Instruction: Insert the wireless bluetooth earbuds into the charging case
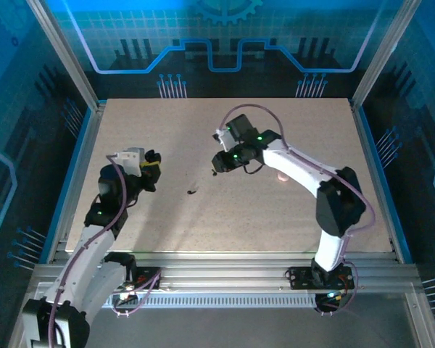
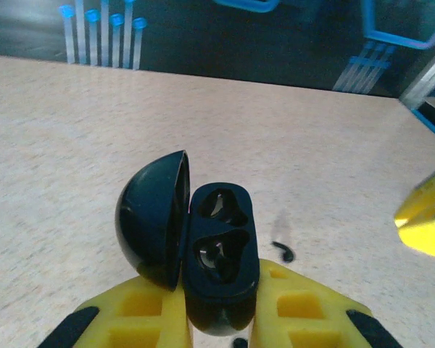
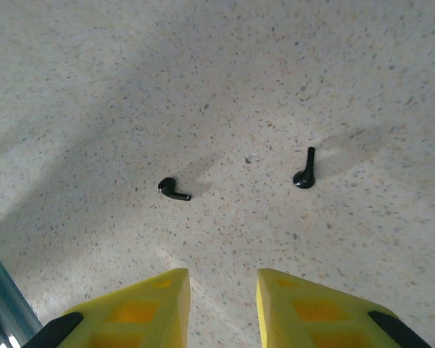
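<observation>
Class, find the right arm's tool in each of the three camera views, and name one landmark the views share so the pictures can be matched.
Top external: the right tool hangs above the middle of the table.
Left wrist: its yellow fingers jut in at the right edge.
Right wrist: its yellow fingers rise from the bottom edge, apart, nothing between them.
Shared landmark: black earbuds lying on the speckled table near the tool.
</observation>
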Robot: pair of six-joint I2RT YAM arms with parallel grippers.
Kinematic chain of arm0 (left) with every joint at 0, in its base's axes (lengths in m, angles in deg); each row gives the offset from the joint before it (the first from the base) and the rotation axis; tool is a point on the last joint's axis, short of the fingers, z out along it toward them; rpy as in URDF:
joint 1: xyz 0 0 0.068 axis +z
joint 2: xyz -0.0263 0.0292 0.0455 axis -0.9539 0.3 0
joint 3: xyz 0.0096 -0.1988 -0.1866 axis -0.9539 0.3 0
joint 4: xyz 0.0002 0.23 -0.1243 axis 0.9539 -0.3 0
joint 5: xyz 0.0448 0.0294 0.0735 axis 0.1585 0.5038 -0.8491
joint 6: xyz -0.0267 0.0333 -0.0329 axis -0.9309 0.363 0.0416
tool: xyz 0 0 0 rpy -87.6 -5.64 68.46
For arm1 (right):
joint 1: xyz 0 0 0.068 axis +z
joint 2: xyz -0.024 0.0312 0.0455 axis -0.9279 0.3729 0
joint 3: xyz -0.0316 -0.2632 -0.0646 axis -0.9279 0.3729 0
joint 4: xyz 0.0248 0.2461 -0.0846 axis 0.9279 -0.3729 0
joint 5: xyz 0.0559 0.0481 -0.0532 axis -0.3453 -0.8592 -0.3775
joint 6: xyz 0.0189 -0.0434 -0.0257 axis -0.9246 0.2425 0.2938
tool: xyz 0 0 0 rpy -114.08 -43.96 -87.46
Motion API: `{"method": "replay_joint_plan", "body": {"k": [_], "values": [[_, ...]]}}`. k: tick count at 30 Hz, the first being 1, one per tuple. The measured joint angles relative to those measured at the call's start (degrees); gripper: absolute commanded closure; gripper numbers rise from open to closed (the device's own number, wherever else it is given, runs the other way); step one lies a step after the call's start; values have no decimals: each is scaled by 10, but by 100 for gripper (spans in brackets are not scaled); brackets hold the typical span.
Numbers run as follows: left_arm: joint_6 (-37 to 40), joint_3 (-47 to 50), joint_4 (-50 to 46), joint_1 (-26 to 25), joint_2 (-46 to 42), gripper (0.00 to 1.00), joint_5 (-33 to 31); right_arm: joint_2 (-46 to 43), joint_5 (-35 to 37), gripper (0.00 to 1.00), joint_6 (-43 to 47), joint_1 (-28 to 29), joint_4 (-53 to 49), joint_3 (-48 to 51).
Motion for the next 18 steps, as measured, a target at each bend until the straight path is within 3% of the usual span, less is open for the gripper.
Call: {"method": "replay_joint_plan", "body": {"k": [5,10,18], "values": [[-23,0,-40,34,-12,88,-29,76,9,68,45,61,-38,-87],[-30,0,-55,51,-19,88,-41,125,-3,61,249,104,-56,-128],[-35,0,-68,61,-21,88,-50,168,-37,61,586,100,-87,-135]]}}
